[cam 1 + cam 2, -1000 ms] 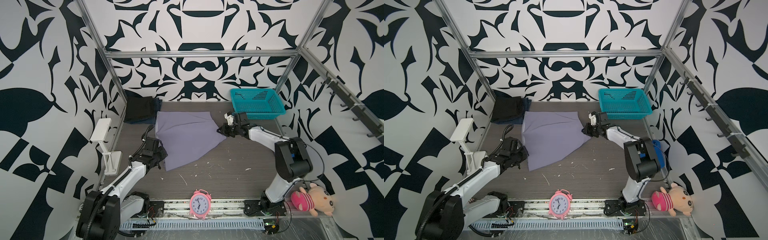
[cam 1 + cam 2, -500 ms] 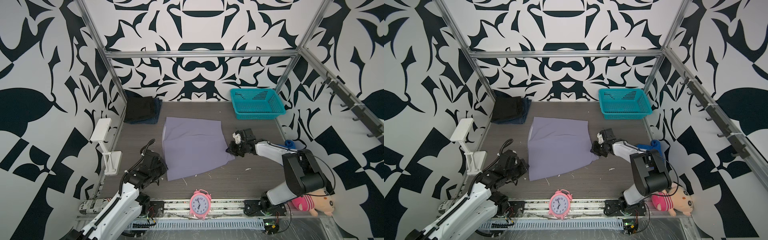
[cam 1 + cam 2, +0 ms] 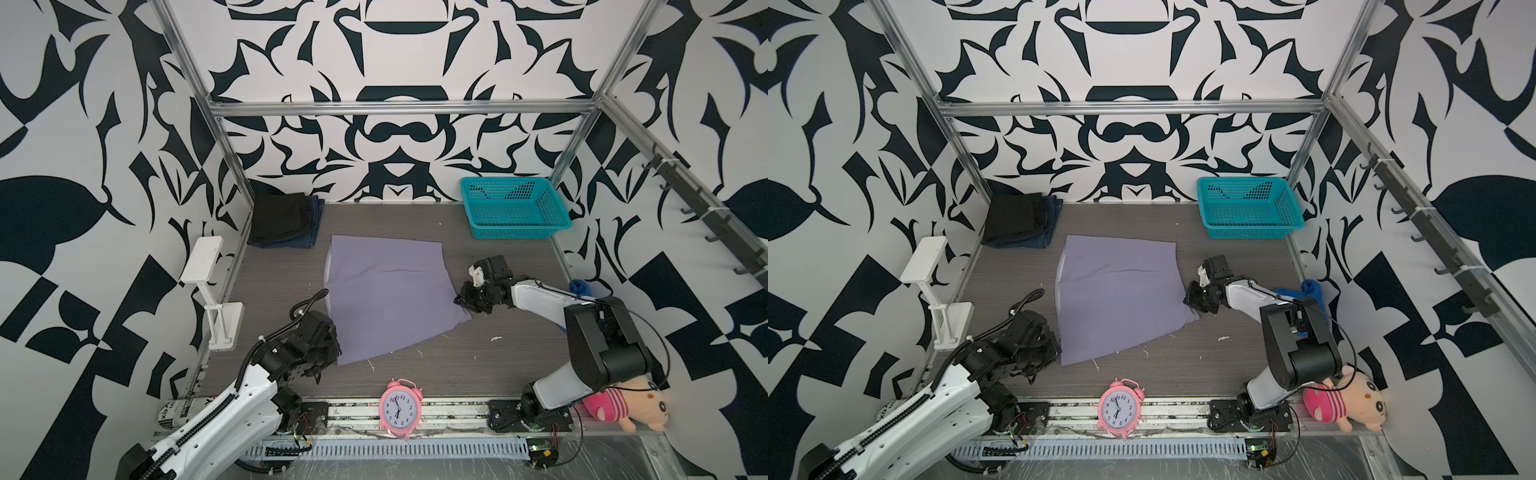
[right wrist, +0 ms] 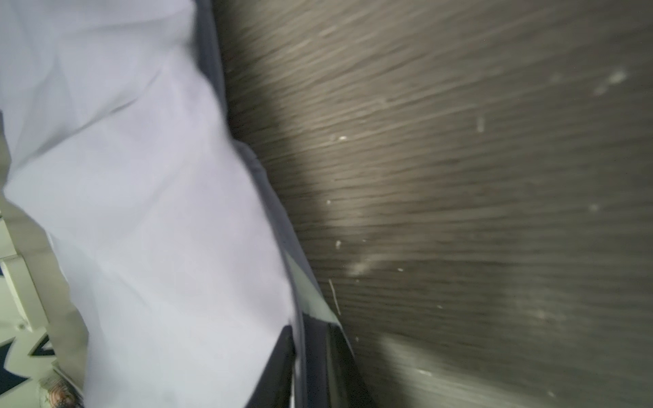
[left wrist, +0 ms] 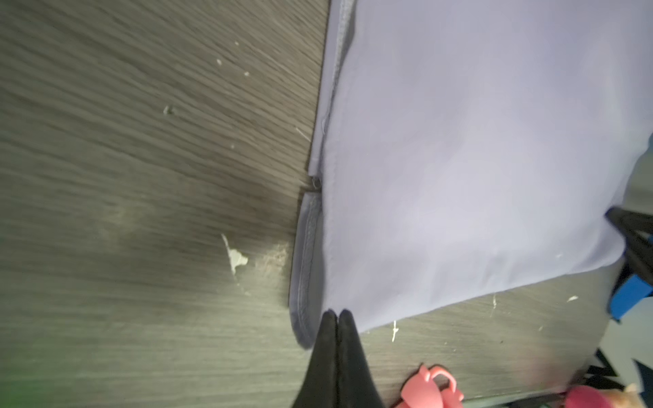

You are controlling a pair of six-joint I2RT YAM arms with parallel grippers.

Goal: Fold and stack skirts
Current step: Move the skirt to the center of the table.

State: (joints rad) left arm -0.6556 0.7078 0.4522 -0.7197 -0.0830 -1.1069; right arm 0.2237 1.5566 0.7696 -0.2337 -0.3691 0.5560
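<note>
The lavender skirt (image 3: 386,299) (image 3: 1117,299) lies spread flat in the middle of the table. My left gripper (image 3: 332,349) (image 5: 335,312) is at its near left corner. Its fingers are pressed together over that corner, next to the hem. My right gripper (image 3: 461,301) (image 4: 300,332) is low at the skirt's near right corner. Its fingers stand slightly apart, with the skirt's edge (image 4: 141,212) running between them. At the back left, the folded black skirt (image 3: 280,216) (image 3: 1013,218) rests on the folded denim skirt (image 3: 311,230).
A teal basket (image 3: 515,212) stands at the back right. A pink alarm clock (image 3: 399,409) sits at the front edge, and a white stand (image 3: 208,286) is by the left wall. A bright blue cloth (image 3: 577,286) and a plush toy (image 3: 623,405) lie to the right.
Both grippers pulled the lavender skirt toward the front, and it went from rumpled to flat. In the last half second it barely moved, and the right fingers parted slightly.
</note>
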